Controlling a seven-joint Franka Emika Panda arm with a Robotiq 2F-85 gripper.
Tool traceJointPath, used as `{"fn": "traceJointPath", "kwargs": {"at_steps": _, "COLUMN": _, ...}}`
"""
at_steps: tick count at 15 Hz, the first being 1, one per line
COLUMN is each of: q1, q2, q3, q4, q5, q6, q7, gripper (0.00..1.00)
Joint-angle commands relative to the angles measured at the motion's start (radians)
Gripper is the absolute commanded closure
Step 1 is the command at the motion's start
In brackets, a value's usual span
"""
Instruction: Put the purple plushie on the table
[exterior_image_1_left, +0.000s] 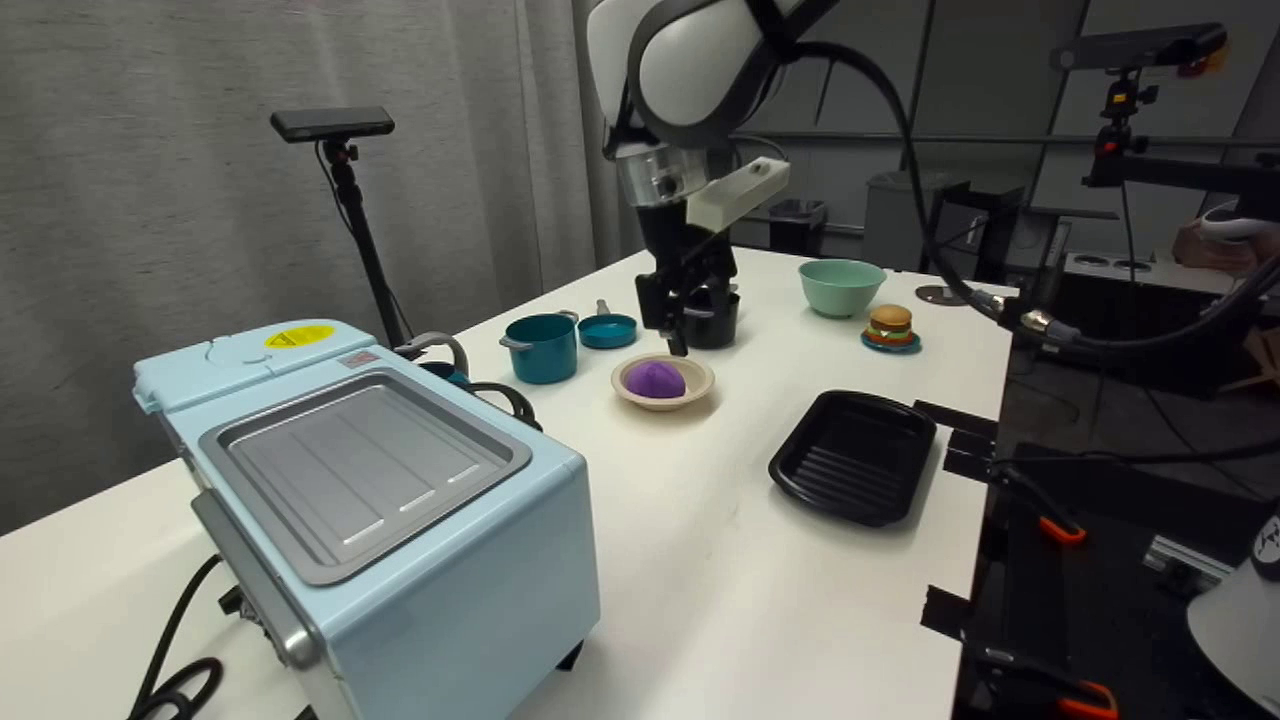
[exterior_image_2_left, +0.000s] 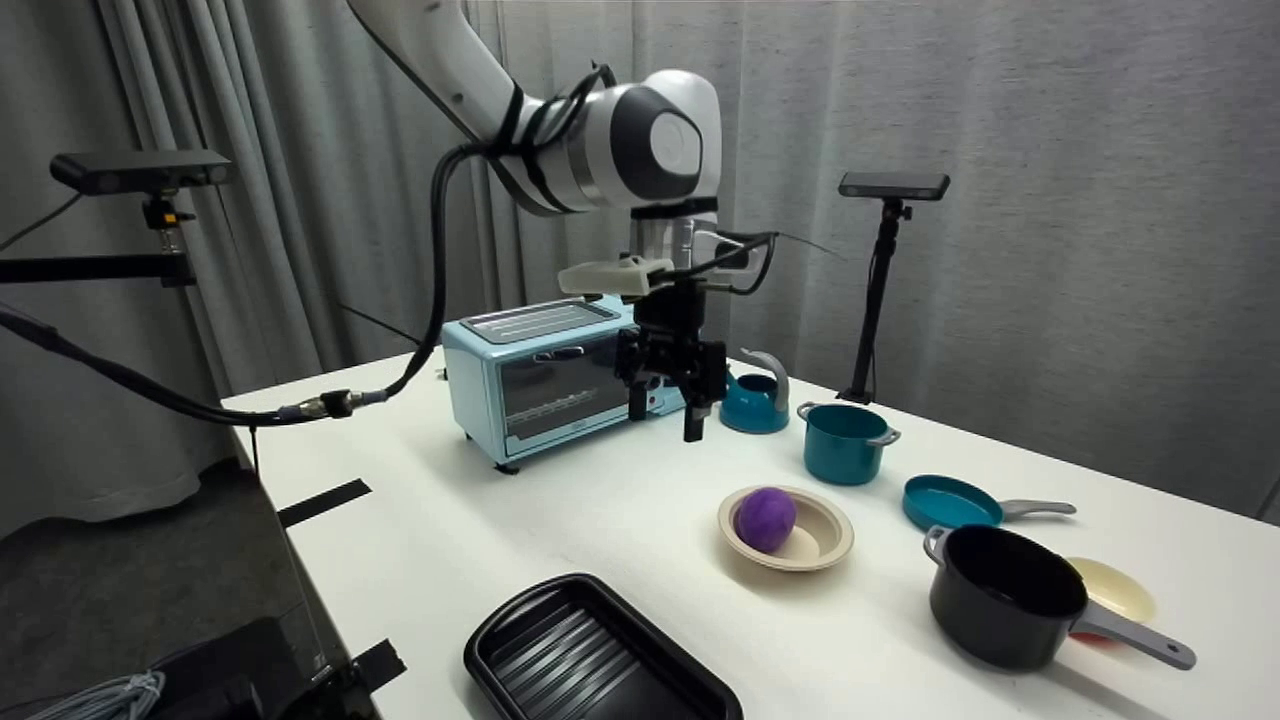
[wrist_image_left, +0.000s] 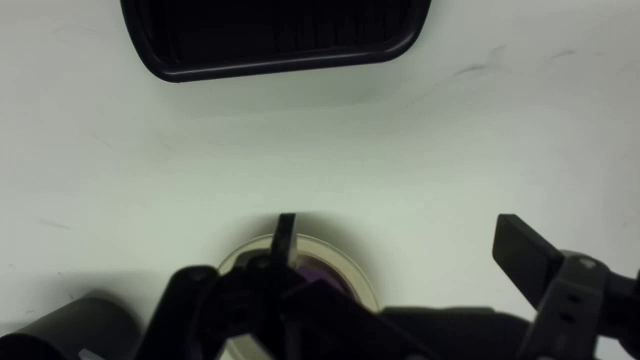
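Hanging over the white table (exterior_image_2_left: 620, 510), the gripper (exterior_image_2_left: 665, 417) has its jaws wide apart; the purple plushie (exterior_image_2_left: 766, 519) sits in a small beige bowl (exterior_image_2_left: 808, 545), close to one side; the bowl stands on the table between the blue-green pot (exterior_image_2_left: 843, 450) and the black tray (exterior_image_2_left: 590, 655); a light blue oven (exterior_image_2_left: 480, 390) stands on the table too.
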Motion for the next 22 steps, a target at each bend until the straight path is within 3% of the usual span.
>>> {"fn": "traceJointPath", "kwargs": {"at_steps": 1, "q1": 0.039, "q2": 0.143, "q3": -0.050, "q4": 0.120, "q5": -0.007, "q6": 0.038, "q7": 0.062, "gripper": 0.00}}
{"fn": "traceJointPath", "kwargs": {"at_steps": 6, "q1": 0.067, "q2": 0.261, "q3": -0.110, "q4": 0.214, "q5": -0.034, "q6": 0.115, "q7": 0.117, "gripper": 0.00}}
{"fn": "traceJointPath", "kwargs": {"at_steps": 12, "q1": 0.085, "q2": 0.335, "q3": -0.164, "q4": 0.305, "q5": -0.026, "q6": 0.124, "q7": 0.190, "gripper": 0.00}}
{"fn": "traceJointPath", "kwargs": {"at_steps": 14, "q1": 0.078, "q2": 0.310, "q3": -0.157, "q4": 0.265, "q5": -0.010, "q6": 0.121, "q7": 0.163, "gripper": 0.00}}
{"fn": "traceJointPath", "kwargs": {"at_steps": 22, "q1": 0.089, "q2": 0.341, "q3": -0.176, "q4": 0.297, "q5": -0.026, "q6": 0.143, "q7": 0.200, "gripper": 0.00}}
